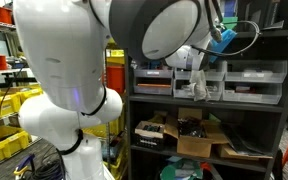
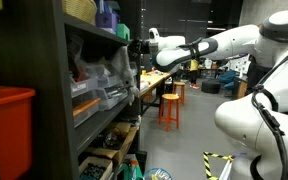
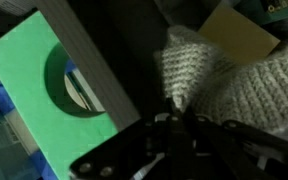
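- Claw (image 3: 174, 132): enters from the bottom centre of the wrist view, dark and blurred. Its tips sit close together against the knitted cloth (image 3: 234, 85). It is clenched on the knit.
- Knitted cloth: off-white with a coarse weave. It fills the right half of the wrist view, and its lower left edge meets the claw tips.
- Green box (image 3: 39, 80): left half of the wrist view, with a round cut-out in its face and something pale inside. A grey band runs diagonally between it and the cloth; cannot tell whether that is the box's side or part of the frame.
- Cardboard piece (image 3: 234, 35): tan, upper right of the wrist view, behind the cloth.
- Shelving unit (image 1: 209, 108): dark and tiered, with boards stacked one above another. In an exterior view the arm (image 2: 219, 45) stretches from the right of the frame to the upper level, with the claw (image 2: 134, 55) at its front edge.
- Grey trays (image 1: 254, 75): on the middle board, left of centre.
- Red bin (image 2: 6, 125): lower left of the frame.
- Orange stools (image 2: 170, 108): mid-frame, well apart from the claw.
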{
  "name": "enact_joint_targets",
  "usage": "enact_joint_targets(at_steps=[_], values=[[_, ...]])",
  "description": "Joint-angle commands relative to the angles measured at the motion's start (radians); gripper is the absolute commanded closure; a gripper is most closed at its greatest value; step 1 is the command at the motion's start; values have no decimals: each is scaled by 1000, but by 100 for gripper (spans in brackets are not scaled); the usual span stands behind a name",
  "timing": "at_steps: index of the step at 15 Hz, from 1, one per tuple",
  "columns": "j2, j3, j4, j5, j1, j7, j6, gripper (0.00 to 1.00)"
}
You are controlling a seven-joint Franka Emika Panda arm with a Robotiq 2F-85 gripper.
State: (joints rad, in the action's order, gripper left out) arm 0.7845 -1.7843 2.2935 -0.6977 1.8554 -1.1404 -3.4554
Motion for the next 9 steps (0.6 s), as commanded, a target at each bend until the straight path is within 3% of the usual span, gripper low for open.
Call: enact_joint_targets(at_steps=[1,5,6,9], values=[[23,-17,9,54,5,-90,0,99],[-27,36,-79,156,-25,-69,0,99],[-59,76,-126,123,-39,22,2,99],[-108,160,-212,173,-87,122,-6,99]])
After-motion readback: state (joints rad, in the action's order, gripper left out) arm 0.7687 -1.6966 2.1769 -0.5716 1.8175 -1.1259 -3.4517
